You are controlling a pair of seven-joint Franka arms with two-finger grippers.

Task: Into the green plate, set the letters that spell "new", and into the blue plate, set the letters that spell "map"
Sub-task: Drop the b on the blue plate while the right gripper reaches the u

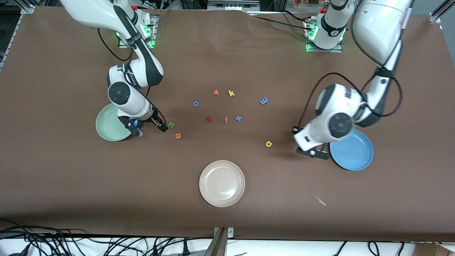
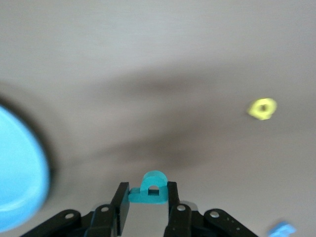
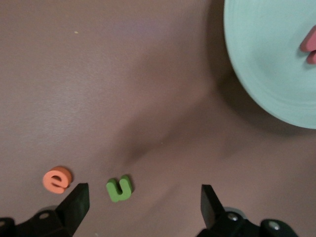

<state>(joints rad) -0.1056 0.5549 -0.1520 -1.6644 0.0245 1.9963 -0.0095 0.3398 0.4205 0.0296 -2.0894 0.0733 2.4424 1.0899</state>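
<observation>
Right gripper (image 1: 149,128) low over the brown table (image 1: 71,185), between the round pale mint-green plate (image 1: 108,124) and the small green foam letter n (image 1: 171,124); fingers spread wide with nothing between them, seen in the right wrist view as two dark fingertips (image 3: 76,200) standing well apart. Green n (image 3: 119,188) flat on the table between those fingertips. Small orange foam letter e (image 1: 178,135) just beside the n, nearer the front camera. Small pinkish-red foam letter w (image 3: 310,45) inside the green plate (image 3: 266,64), only partly visible at the edge of the right wrist view, hidden under the arm in the front view.

Left gripper (image 1: 312,153) above the table just beside the round sky-blue plate (image 1: 355,153), clamped nearly shut on a small teal foam letter a (image 2: 150,190), pinched between the two black fingers (image 2: 172,197). Blue plate (image 2: 19,177) close by in the left wrist view, with no letters visible in its uncovered part.

Small yellow foam letter p (image 1: 269,143) flat on the table, toward the middle from the left gripper. Small blue foam letter m (image 1: 263,101) farther from the front camera, also on bare table.

Mid-table, a loose cluster: an orange v-shaped letter (image 1: 215,92), a yellow letter k (image 1: 231,93), a blue letter o (image 1: 196,104), a dark red letter z (image 1: 209,119), an orange letter f (image 1: 226,120), a blue letter x (image 1: 238,118). Round beige-white plate (image 1: 222,183) nearer the front camera, nothing in it.
</observation>
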